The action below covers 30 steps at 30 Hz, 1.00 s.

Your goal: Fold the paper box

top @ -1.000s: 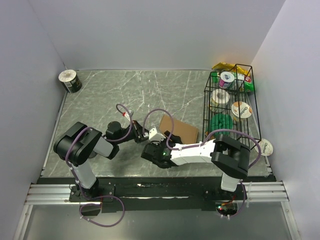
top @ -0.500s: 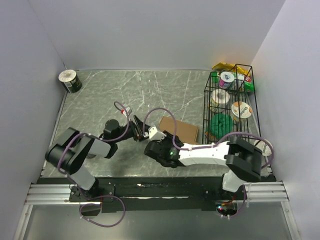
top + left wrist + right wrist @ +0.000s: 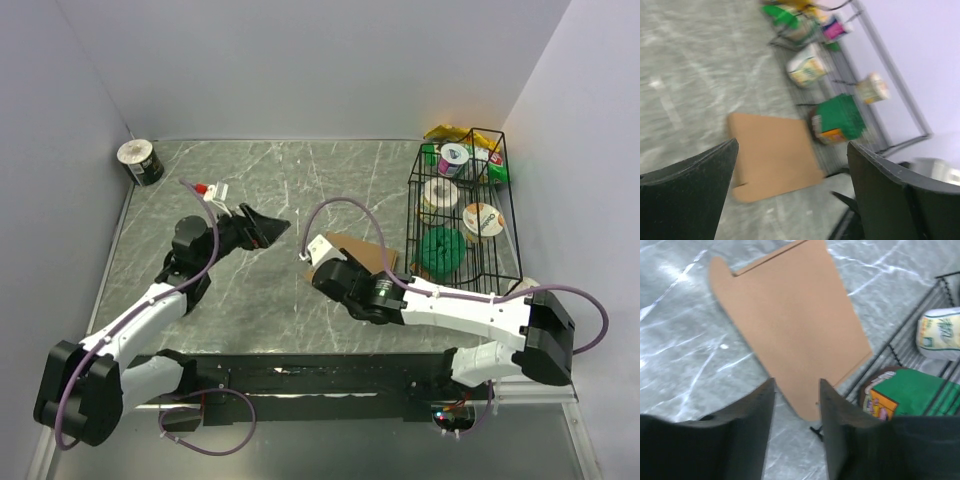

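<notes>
Currently, left gripper (image 3: 792,145) spread wide and empty, paper box (image 3: 775,150) flat on the table (image 3: 680,340) ahead, apart; right gripper (image 3: 796,383) narrowly parted over the box's near corner; box's right edge just beside the wire basket (image 3: 879,359), grey tabletop left of those fingers

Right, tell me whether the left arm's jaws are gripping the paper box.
No: in the left wrist view the jaws stand wide apart and empty, with the paper box lying flat on the table beyond them.

Left arm (image 3: 135,322) and right arm (image 3: 460,308) showed white shells, black joints and looping purple cables (image 3: 345,203); fingers (image 3: 740,435) were matte black, wedge-shaped.
</notes>
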Motion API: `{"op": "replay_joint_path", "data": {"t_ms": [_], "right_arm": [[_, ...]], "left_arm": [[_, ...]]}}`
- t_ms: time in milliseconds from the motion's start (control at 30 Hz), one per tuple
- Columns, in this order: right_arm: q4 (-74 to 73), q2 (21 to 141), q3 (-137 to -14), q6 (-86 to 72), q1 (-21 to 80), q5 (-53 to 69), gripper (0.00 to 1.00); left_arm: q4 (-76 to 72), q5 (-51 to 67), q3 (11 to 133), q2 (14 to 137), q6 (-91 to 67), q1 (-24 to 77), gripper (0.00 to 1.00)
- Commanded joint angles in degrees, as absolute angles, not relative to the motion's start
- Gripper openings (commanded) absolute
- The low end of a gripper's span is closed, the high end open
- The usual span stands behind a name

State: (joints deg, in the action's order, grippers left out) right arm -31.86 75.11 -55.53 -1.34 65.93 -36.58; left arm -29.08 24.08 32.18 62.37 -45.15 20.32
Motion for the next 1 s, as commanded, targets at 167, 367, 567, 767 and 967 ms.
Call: {"op": "replay_joint_path", "data": {"t_ms": [167,367,567,767,967], "right_arm": [[-30.24,86.82,-55.72,-2.81,69.69,-43.06,0.82],[-28.83,97.28,-58.88,-3.43,70.22,-50.35,0.82],[-28.48,102.83,-59.41,-3.87,70.14,-53.79,0.71],[-29.18,108.00,-59.24,-4.75,69.87,-57.30,0.65],[-28.22,109.86,-59.06,-4.48,69.17,-59.41,0.57]], "left_arm": [[-18.19,17.84,27.69,60.56,-36.91,20.04,0.96],[-18.11,18.63,26.98,60.29,-36.74,19.86,0.96],[-19.51,20.12,26.98,61.35,-36.47,19.69,0.96],[-20.21,20.48,26.98,62.05,-36.39,19.42,0.96],[-20.13,20.66,27.07,61.70,-36.39,19.25,0.96]]}}
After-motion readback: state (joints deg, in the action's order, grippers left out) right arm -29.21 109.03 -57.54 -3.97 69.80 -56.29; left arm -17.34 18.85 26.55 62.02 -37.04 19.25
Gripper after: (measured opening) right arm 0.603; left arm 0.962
